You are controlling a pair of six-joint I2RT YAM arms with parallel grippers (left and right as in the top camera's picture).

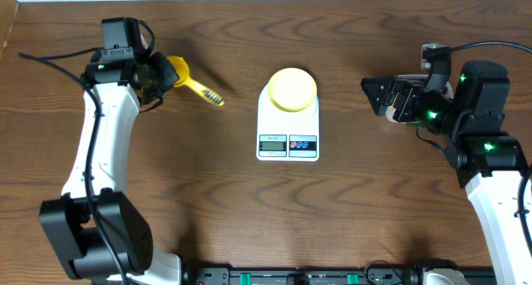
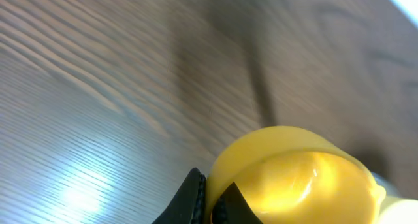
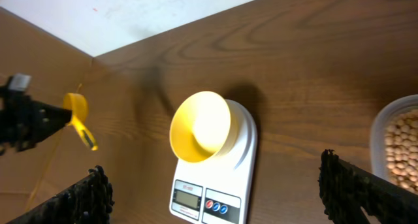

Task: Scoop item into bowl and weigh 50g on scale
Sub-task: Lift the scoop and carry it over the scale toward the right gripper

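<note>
**Left has the scoop, right idle and open**

We see the left gripper [image 1: 162,76] closed on the rounded cup end of a bright yellow plastic scoop [image 1: 179,72]. Its handle points out toward the middle of the dark wooden table [image 1: 166,177]. In the left wrist view the scoop fills the lower right of the frame, with a black fingertip [image 2: 194,199] tight against it. The scoop is well apart from the scale, off to its left.

The white rounded-rectangle digital scale [image 1: 288,127] sits mid-table, with its grey display and three coloured buttons on the near edge. We can't read the display. The pale-yellow round plastic bowl [image 1: 293,89] stands upright on the scale's platform, at the far end from the display.

The right gripper [image 1: 374,98] has its jaws spread wide and holds nothing. It is right of the scale, not touching it. From its wrist camera both fingers [image 3: 356,188] frame the scale and bowl.

The tan-beige round beans [image 3: 401,149] lie in a clear plastic tub [image 3: 379,129] at the right edge of the right wrist view.
</note>
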